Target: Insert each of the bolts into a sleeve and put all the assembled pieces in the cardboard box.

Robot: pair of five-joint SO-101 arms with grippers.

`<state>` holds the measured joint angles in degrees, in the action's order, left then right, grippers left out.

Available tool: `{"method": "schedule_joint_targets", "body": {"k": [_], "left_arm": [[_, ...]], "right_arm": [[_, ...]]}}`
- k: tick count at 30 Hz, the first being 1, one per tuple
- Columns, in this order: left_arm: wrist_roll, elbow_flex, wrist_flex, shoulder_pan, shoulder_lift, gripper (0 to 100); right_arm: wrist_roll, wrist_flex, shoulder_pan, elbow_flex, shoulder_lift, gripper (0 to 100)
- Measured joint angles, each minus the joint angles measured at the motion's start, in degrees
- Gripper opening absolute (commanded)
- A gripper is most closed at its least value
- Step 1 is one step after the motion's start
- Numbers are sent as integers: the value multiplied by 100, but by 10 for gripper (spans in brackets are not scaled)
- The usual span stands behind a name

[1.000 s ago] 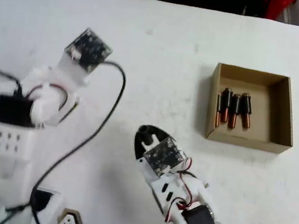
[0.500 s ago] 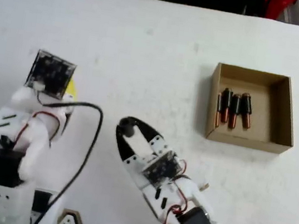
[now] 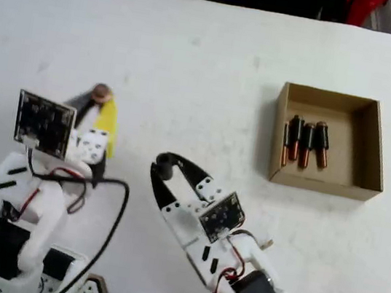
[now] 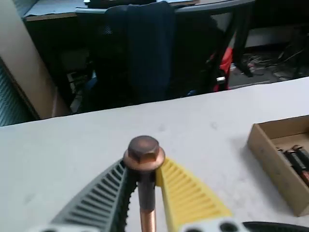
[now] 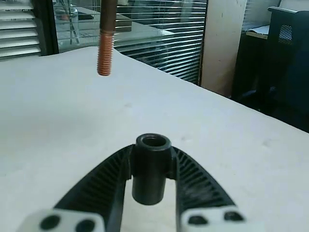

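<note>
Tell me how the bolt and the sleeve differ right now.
The bolt is copper-coloured; the sleeve is black. The bolt is a slim rod with a hex head; the sleeve is a stubby tube with an open bore. The bolt sits in the grey-and-yellow left hand; the sleeve in the black right hand. Both are gripped upright, not yet joined.

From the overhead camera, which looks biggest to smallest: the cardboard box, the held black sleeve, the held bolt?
Largest: cardboard box. Then sleeve and bolt: both seen end-on, about alike, so unranked.
</note>
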<state>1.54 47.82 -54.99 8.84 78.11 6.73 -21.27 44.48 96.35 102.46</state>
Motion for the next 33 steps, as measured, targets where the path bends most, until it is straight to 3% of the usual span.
{"method": "schedule_joint_targets", "body": {"k": [11,16,18,20,28,33], "left_arm": [[193,0,105,475,35,36],[404,0,141,1108,35,91],[404,0,202,1275,35,68],[422,0,237,1327,35,14],[527,105,246,1354,35,24],[800,369,738,1354,35,24]], "right_arm": [[0,0,0,0,0,17],[0,0,9,0,0,17],[0,0,0,0,0,17],[0,0,0,0,0,17],[0,0,0,0,0,17],[0,-9,0,0,0,17]]}}
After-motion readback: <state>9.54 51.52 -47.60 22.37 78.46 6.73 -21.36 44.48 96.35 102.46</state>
